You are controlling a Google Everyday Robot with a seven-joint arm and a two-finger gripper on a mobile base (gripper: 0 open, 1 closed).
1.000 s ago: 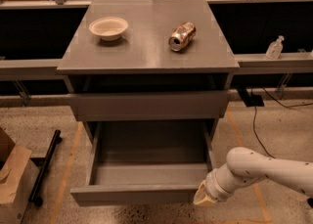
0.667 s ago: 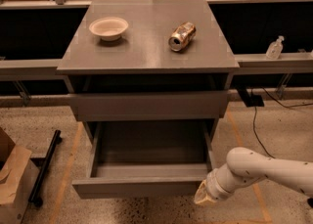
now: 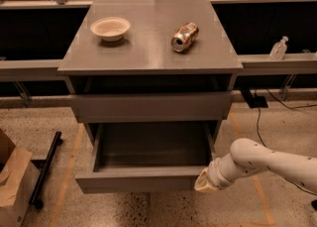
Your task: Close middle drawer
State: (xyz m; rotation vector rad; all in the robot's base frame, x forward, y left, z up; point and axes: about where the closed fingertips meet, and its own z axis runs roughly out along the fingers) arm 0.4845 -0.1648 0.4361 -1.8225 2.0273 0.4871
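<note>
The middle drawer point(image 3: 136, 183) is a plain grey box with a low flat front, pulled well out of the grey cabinet point(image 3: 148, 57). Its deep interior point(image 3: 151, 146) shows nothing inside. My gripper point(image 3: 204, 182), at the end of the white arm point(image 3: 262, 160) coming in from the right, is against the right end of the drawer's front panel, low near the floor. The taller grey drawer front point(image 3: 151, 106) above it stands slightly out from the cabinet.
A beige bowl point(image 3: 110, 28) and a crushed can point(image 3: 184, 36) lie on the cabinet top. A brown cardboard box point(image 3: 12, 186) and a black bar point(image 3: 45, 169) are on the floor at left. A clear bottle point(image 3: 279, 48) stands on the right ledge, with a cable point(image 3: 257, 122) below it.
The middle drawer has slid a little way back into the cabinet, and my gripper has moved with its front panel.
</note>
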